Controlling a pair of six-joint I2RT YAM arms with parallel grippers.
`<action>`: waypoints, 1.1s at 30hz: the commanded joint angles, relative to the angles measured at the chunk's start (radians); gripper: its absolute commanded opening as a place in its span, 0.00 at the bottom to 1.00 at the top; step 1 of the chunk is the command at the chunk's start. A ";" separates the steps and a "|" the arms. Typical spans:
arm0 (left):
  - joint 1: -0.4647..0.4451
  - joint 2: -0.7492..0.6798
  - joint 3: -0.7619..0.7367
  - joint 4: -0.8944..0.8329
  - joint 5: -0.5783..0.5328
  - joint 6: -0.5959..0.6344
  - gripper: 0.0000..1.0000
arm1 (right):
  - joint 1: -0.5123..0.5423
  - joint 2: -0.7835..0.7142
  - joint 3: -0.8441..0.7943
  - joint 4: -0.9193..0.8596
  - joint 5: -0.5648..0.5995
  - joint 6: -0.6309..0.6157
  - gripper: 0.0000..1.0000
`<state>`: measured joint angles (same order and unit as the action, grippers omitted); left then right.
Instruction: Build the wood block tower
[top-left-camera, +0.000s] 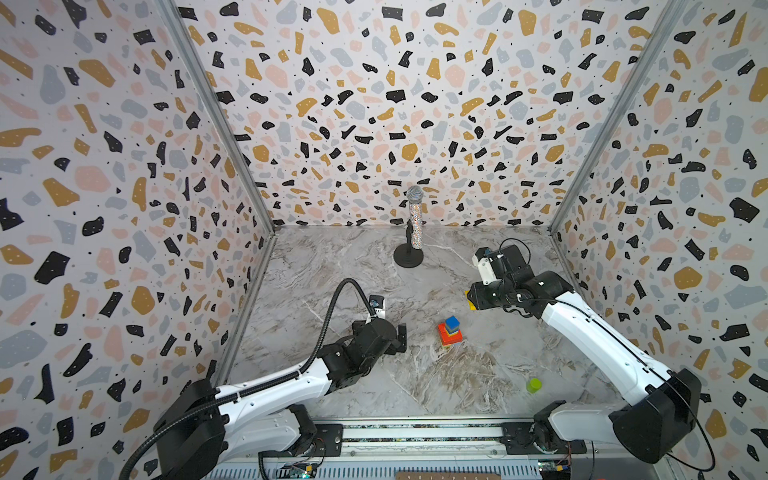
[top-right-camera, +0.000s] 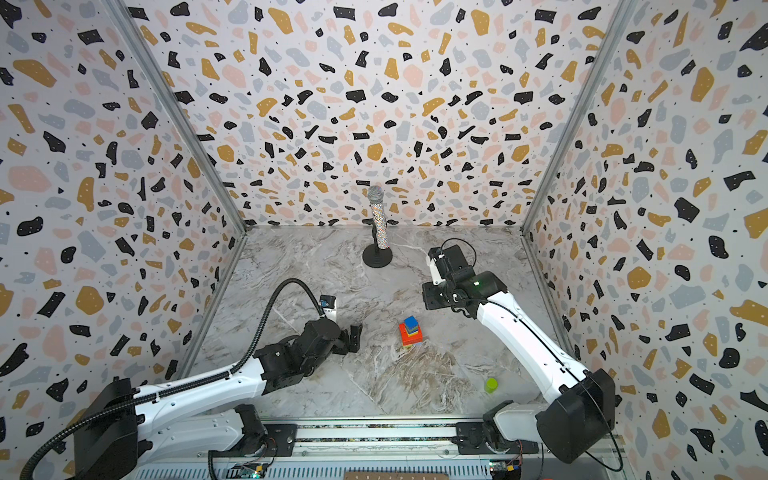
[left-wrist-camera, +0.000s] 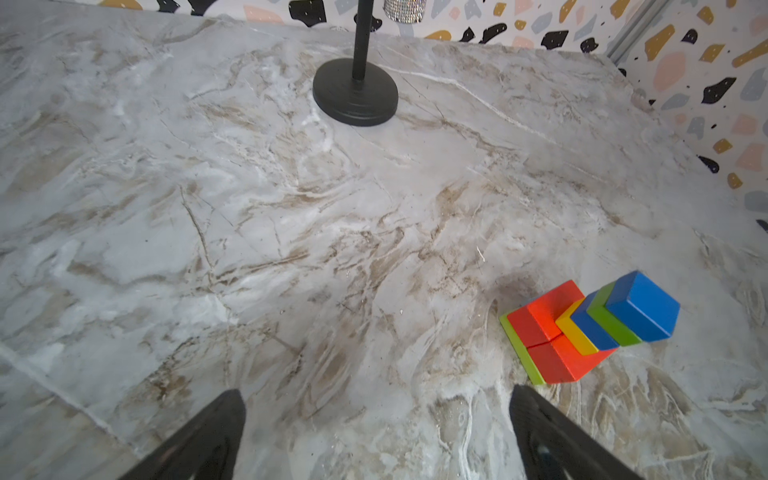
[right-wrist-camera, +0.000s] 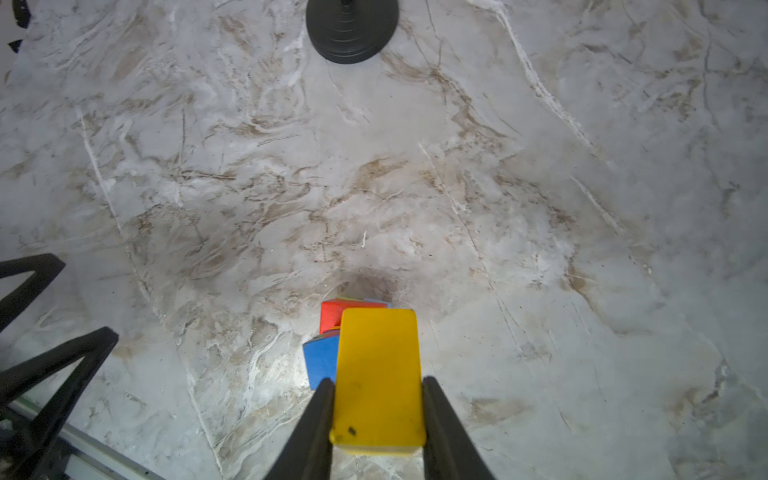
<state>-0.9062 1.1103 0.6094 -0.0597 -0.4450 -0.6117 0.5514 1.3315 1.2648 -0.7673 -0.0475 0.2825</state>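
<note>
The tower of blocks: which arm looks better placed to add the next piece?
Right. The right gripper is shut on a yellow block close to the tower, which is topped by a blue cube. The left gripper stands open and empty beside it.

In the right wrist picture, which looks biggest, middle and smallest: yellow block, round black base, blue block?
Biggest: yellow block, though it is closest to the camera.
Middle: round black base, partly cut off by the edge.
Smallest: blue block, partly hidden behind the yellow one.
</note>
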 joint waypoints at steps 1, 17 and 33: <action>0.042 -0.011 0.031 0.002 0.033 0.019 1.00 | 0.030 0.019 0.043 -0.069 0.017 -0.030 0.27; 0.118 0.044 0.004 0.044 0.100 0.024 1.00 | 0.157 0.048 0.014 -0.051 0.059 -0.039 0.26; 0.129 0.080 -0.007 0.060 0.114 0.023 1.00 | 0.168 0.080 -0.010 -0.038 0.074 -0.062 0.24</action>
<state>-0.7853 1.1793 0.6140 -0.0353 -0.3367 -0.5976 0.7132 1.4139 1.2575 -0.7998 0.0162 0.2352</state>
